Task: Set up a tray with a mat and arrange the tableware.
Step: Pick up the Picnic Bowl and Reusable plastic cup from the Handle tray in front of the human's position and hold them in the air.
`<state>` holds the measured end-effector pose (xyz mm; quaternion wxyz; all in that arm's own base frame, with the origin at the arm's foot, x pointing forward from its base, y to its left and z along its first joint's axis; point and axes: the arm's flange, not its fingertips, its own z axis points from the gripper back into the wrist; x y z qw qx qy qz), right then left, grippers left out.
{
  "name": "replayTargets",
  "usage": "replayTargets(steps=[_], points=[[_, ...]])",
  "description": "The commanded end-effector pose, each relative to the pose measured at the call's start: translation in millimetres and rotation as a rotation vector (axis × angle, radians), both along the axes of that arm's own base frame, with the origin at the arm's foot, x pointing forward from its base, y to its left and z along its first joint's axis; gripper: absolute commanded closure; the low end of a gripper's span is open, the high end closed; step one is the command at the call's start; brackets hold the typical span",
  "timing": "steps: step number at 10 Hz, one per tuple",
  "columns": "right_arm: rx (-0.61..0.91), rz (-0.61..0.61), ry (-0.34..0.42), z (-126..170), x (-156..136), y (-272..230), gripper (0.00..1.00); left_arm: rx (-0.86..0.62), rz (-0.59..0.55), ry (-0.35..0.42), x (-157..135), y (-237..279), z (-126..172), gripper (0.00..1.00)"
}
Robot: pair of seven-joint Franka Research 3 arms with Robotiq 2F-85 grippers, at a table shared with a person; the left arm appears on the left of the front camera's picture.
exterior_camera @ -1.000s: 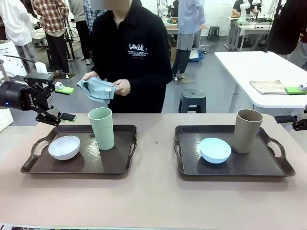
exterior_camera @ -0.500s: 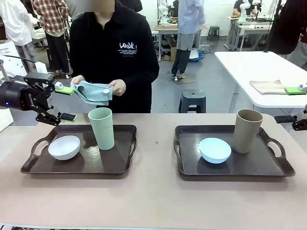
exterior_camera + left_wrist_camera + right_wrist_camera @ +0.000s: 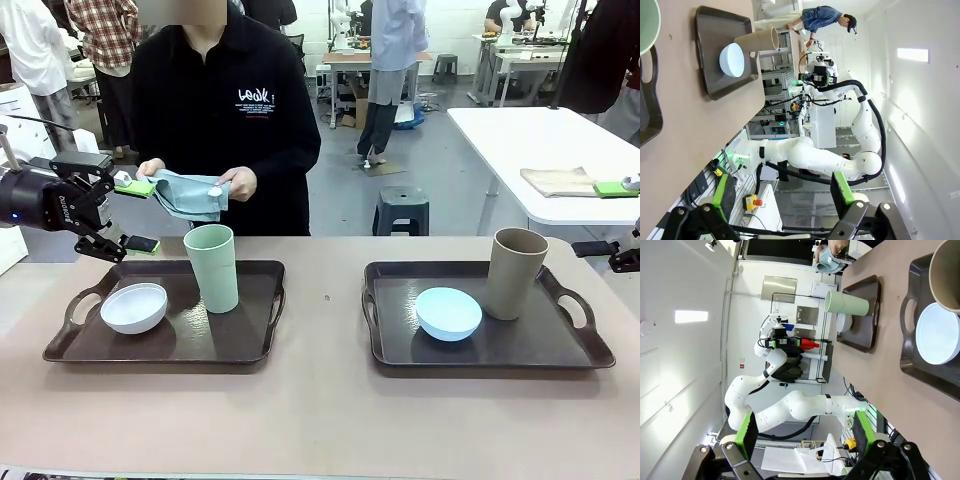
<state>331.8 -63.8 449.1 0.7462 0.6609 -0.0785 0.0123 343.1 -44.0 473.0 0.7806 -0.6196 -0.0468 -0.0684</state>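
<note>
Sliding toward the left gripper [image 3: 138, 215], the person [image 3: 220, 120] now holds the folded blue-grey mat [image 3: 188, 194] just behind the left tray [image 3: 200, 342], so a handover looks near. That gripper and the right gripper [image 3: 805, 432] stand spread, empty. The green cup [image 3: 212, 268] and white bowl [image 3: 134, 306] sit on that tray; the tan cup [image 3: 515, 272] and blue bowl [image 3: 448, 312] sit well to its right.

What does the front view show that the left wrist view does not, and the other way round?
Front view: the person's hands holding a blue-grey cloth, and the white bowl. Left wrist view: the right arm's white links. Shared: the open left pincer, the light blue bowl and tan cup on the right tray.
</note>
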Motion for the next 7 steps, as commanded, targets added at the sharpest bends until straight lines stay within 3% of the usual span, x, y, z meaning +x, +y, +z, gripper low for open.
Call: replayTargets(steps=[1,7], points=[[0.029,-0.005,-0.023,-0.7,1.6,1.6,0.0,0.004,-0.01,-0.011,-0.2,2.6,1.4,0.0],[0.029,-0.005,-0.023,-0.7,1.6,1.6,0.0,0.004,-0.01,-0.011,-0.2,2.6,1.4,0.0]])
